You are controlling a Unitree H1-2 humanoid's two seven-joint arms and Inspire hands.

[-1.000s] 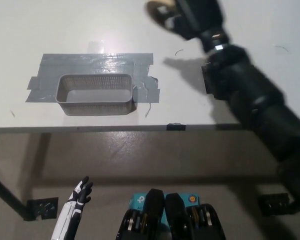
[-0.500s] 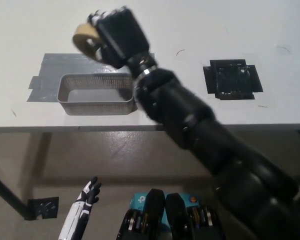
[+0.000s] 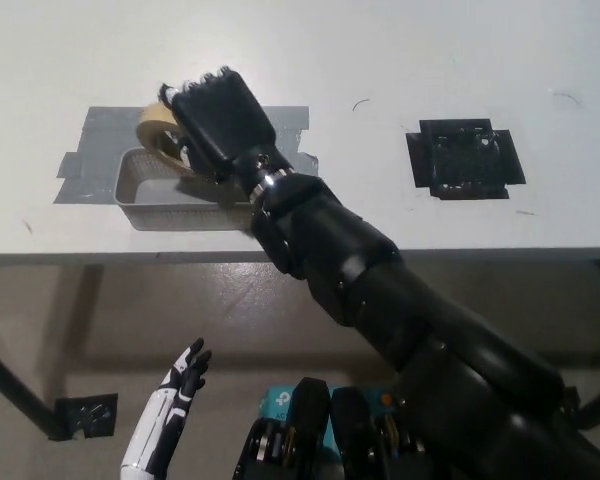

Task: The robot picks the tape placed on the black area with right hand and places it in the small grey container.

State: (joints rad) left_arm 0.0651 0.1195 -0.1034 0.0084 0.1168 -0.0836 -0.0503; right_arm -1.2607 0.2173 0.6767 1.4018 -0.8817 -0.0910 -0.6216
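Head view | our black right hand [image 3: 212,128] gripped the beige ring-shaped tape roll [image 3: 158,130] over the small grey mesh container [image 3: 145,212] on the white worktop [image 3: 380,50] | we judged the roll light, stiff, best held by its rim | white left hand [image 3: 185,375] rested low, fingers spread, empty

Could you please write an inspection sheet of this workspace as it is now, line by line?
Surface: white table, with grey tape patch under the container.
Job's things: tape roll held over the small grey container; black area bare.
Clutter: nothing seen.
Hands: right hand shut on the tape roll; left hand open, resting low below the table edge.
Cables: nothing seen.
Surroundings: brown floor below the table.
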